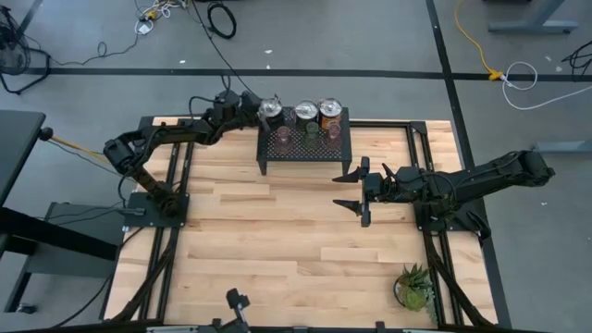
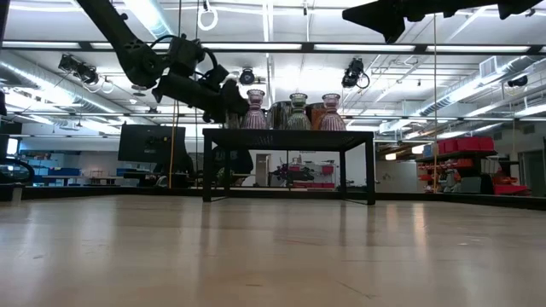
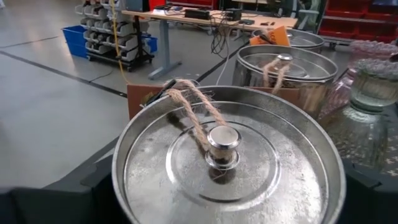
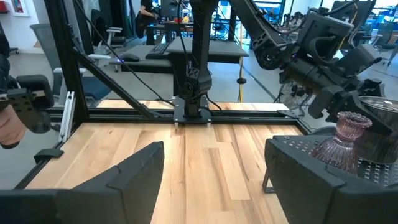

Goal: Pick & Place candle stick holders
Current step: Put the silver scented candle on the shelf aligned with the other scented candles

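Six candle stick holders stand on the black mesh rack (image 1: 303, 153) at the table's far side. Three have silver round tops (image 1: 271, 110) (image 1: 306, 113) (image 1: 330, 111); the right one has an orange body. Three small cups (image 1: 283, 136) (image 1: 311, 132) (image 1: 334, 130) stand in front of them. My left gripper (image 1: 252, 107) is at the leftmost silver-topped holder (image 3: 227, 162), open, with one finger on each side of it. The holder's lid has a knob and a twine loop. My right gripper (image 1: 357, 190) is open and empty, above the table to the right of the rack. My left gripper comes level from the table's left, its fingers (image 3: 68, 202) on either side of the leftmost silver-topped holder, which stands upright on the rack. The holder's lid (image 3: 149, 124) hides the fingertips, so I cannot tell whether they touch it.
A small spiky green potted plant (image 1: 414, 287) stands near the table's near right corner. A small camera mount (image 1: 237, 302) sits at the near edge. Bare wood lies between the rack and the near edge.
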Available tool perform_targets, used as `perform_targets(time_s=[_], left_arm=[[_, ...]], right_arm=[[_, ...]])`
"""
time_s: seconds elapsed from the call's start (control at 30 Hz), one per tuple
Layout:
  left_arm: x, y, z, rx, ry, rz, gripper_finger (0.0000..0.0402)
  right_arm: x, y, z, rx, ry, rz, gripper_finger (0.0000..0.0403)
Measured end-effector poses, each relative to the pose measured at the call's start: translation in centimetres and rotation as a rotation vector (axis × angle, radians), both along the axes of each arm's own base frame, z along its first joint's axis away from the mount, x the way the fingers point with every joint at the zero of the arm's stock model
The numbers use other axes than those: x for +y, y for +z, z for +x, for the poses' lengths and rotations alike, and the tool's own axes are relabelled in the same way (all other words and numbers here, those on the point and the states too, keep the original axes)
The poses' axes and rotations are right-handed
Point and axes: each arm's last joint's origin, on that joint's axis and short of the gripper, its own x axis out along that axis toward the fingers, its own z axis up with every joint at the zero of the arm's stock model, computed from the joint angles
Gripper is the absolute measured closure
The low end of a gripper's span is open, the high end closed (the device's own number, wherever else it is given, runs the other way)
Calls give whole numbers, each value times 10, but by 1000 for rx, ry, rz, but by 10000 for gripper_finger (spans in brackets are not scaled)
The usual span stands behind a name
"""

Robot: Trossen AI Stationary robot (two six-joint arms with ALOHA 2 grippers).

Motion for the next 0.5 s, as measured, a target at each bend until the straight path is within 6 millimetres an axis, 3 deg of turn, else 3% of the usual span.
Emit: perform_targets(time_s=[0.5], left_arm=[[0,-1,0,-18,14,-46,20]], right_arm=[[0,0,0,0,1,0,124]])
